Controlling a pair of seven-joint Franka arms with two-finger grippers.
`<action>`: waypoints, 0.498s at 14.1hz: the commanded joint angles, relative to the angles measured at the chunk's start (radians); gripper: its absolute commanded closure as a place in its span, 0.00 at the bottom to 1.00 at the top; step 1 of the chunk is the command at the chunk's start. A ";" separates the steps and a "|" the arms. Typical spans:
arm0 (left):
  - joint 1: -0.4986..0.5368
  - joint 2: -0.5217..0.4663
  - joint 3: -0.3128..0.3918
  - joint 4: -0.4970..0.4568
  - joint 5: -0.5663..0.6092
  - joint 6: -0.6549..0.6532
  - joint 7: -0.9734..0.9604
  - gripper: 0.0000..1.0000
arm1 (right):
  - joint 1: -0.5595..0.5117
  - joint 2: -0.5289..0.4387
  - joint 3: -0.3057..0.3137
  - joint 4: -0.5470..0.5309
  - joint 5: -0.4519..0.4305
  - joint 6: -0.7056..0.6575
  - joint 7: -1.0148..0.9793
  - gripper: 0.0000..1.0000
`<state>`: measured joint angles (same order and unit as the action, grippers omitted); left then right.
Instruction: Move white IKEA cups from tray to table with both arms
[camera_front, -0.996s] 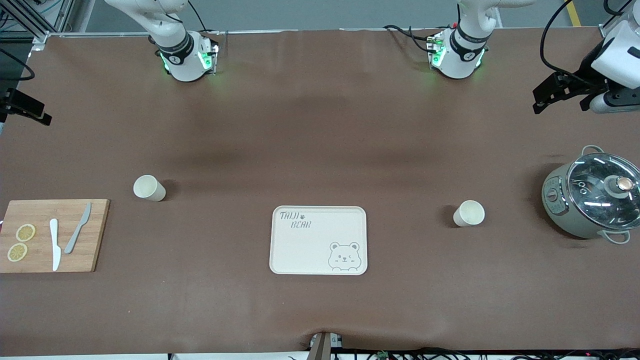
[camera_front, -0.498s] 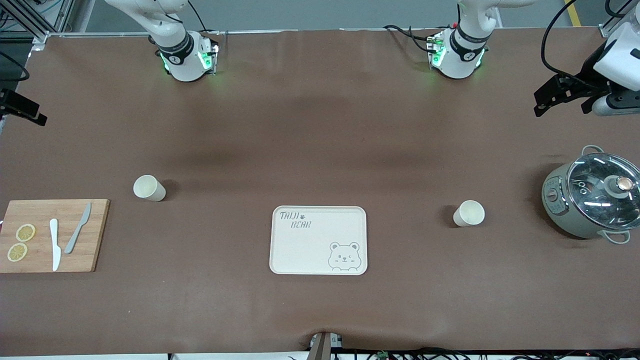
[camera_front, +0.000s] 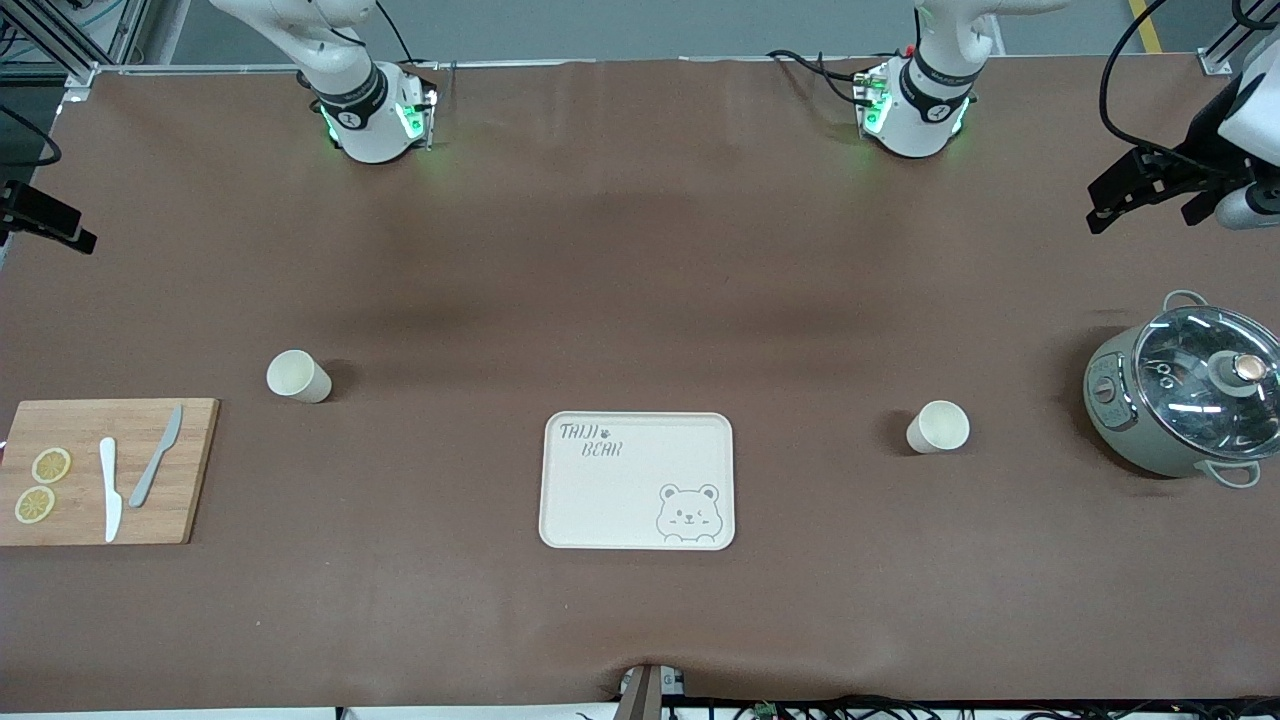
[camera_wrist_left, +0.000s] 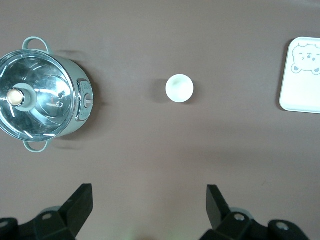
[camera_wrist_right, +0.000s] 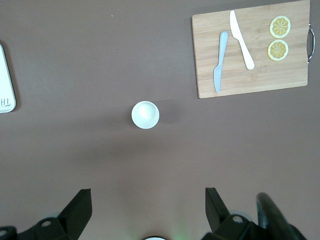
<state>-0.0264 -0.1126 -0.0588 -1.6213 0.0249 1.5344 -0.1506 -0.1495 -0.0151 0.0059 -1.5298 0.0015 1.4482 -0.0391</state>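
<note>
Cream-white cups stand upright on the brown table: one (camera_front: 298, 376) beside the cutting board (camera_front: 190, 470), one (camera_front: 938, 427) between bear tray (camera_front: 560, 500) and pot (camera_front: 1110, 400). Left gripper (camera_wrist_left: 148, 210) and right gripper (camera_wrist_right: 148, 210) hover high, fingers apart, seemingly empty.

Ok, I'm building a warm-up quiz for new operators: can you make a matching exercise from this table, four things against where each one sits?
Things:
1. lemon slices
2. glass lid
3. bear drawing
4. cup at the left arm's end

Places:
A. on the grey-green pot
B. on the table, between the tray and the pot
C. on the cutting board
D. on the tray's corner

Pairs: 1-C, 2-A, 3-D, 4-B
</note>
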 joint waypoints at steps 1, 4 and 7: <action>0.003 0.010 0.000 0.021 -0.010 -0.013 0.011 0.00 | -0.001 -0.005 0.022 -0.001 0.026 0.008 0.004 0.00; 0.003 0.010 -0.001 0.023 -0.008 -0.019 0.009 0.00 | 0.044 -0.006 0.023 -0.006 0.043 0.015 0.004 0.00; 0.006 0.008 0.002 0.023 -0.008 -0.020 0.009 0.00 | 0.074 -0.008 0.022 -0.004 0.034 0.023 0.004 0.00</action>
<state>-0.0256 -0.1121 -0.0586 -1.6213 0.0248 1.5314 -0.1506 -0.0823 -0.0152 0.0300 -1.5304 0.0297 1.4618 -0.0394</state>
